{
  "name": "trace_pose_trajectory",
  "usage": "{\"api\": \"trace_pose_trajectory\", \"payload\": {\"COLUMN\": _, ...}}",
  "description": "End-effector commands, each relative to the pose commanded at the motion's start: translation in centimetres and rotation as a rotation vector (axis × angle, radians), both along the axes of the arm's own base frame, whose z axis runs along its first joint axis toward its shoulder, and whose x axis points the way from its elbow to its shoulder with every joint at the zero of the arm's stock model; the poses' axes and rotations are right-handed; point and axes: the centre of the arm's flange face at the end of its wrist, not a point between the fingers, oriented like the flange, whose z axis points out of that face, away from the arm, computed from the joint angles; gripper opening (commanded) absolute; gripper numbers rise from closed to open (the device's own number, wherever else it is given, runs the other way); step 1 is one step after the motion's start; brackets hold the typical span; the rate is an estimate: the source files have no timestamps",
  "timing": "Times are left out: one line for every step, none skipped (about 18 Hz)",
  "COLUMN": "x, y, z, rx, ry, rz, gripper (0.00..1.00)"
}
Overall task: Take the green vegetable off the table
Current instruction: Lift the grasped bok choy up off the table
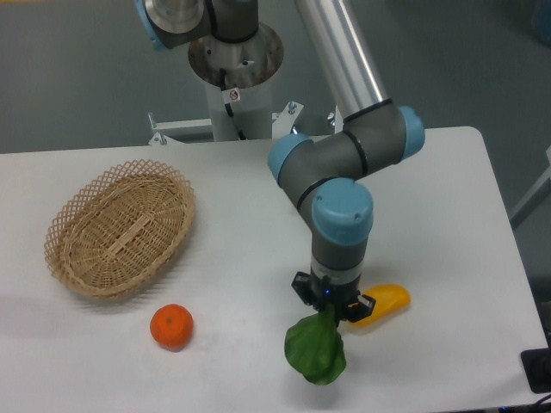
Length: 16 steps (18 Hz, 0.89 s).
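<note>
my view is bright and evenly lit from overhead, the white bench (241, 258) close to washed out but without hard glare. shadows are soft and short, a faint one under the basket (120, 228) and the orange (171, 327). a pale sheen runs along my arm's metal tube (344, 52), and the whole picture is slightly soft.

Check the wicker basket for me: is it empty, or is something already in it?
Empty. The wicker basket shows only its bare woven floor; the orange lies on the table outside it.

Grey floor (77, 77) behind (plain, evenly lit); dark object (538, 370) at lower right.
</note>
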Motion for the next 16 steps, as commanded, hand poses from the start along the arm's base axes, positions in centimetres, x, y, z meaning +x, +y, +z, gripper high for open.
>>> {"api": "trace_pose_trajectory", "payload": {"x": -0.6, "y": -1.1, "z": 0.7, "rx": -0.007, "ry": -0.005, "rz": 0.002, "gripper": 0.15}}
{"api": "trace_pose_trajectory", "payload": {"x": -1.5, "y": -2.4, "z": 1.7, "rx": -0.01, "ry": -0.006, "rz": 0.014, "gripper": 0.15}}
{"api": "trace_pose_trajectory", "payload": {"x": -1.9, "y": -3.2, "z": 2.5, "rx": -0.012, "ry": -0.008, "rz": 0.023, "gripper": 0.15}}
{"api": "trace_pose_trajectory", "payload": {"x": -2.1, "y": -3.7, "z": 2.9, "rx": -0.013, "ry": -0.011, "rz": 0.026, "gripper": 0.15}}
{"api": "trace_pose_trajectory", "payload": {"x": -2.7, "y": -4.6, "z": 3.4, "rx": -0.015, "ry": -0.011, "rz": 0.043, "gripper": 0.15}}
{"api": "trace_pose_trajectory", "payload": {"x": -3.2, "y": -5.4, "z": 3.9, "rx": -0.014, "ry": -0.012, "rz": 0.057, "gripper": 0.16}}
{"api": "trace_pose_trajectory", "payload": {"x": -3.6, "y": -5.9, "z": 4.1, "rx": -0.015, "ry": -0.011, "rz": 0.066, "gripper": 0.16}}
{"api": "trace_pose_trajectory", "payload": {"x": -3.9, "y": -6.2, "z": 4.1, "rx": -0.015, "ry": -0.009, "rz": 0.063, "gripper": 0.16}}
{"api": "trace_pose_trajectory", "payload": {"x": -4.4, "y": -6.7, "z": 4.1, "rx": -0.017, "ry": -0.004, "rz": 0.047, "gripper": 0.16}}
{"api": "trace_pose_trajectory", "payload": {"x": -4.8, "y": -7.1, "z": 4.0, "rx": -0.022, "ry": -0.003, "rz": 0.021, "gripper": 0.16}}
{"api": "trace_pose_trajectory", "payload": {"x": -5.4, "y": -7.8, "z": 4.1, "rx": -0.026, "ry": 0.0, "rz": 0.003, "gripper": 0.16}}
{"api": "trace_pose_trajectory", "payload": {"x": -6.2, "y": -8.6, "z": 4.3, "rx": -0.027, "ry": 0.004, "rz": -0.004, "gripper": 0.16}}
{"api": "trace_pose_trajectory", "payload": {"x": -6.7, "y": -9.1, "z": 4.3, "rx": -0.03, "ry": 0.006, "rz": -0.008, "gripper": 0.16}}
{"api": "trace_pose_trajectory", "payload": {"x": -7.2, "y": -9.7, "z": 4.2, "rx": -0.038, "ry": 0.01, "rz": -0.006, "gripper": 0.16}}
{"api": "trace_pose_trajectory", "payload": {"x": -7.9, "y": -10.4, "z": 4.0, "rx": -0.058, "ry": 0.019, "rz": -0.007, "gripper": 0.16}}
{"api": "trace_pose_trajectory", "payload": {"x": -8.3, "y": -11.0, "z": 3.9, "rx": -0.082, "ry": 0.028, "rz": -0.013, "gripper": 0.16}}
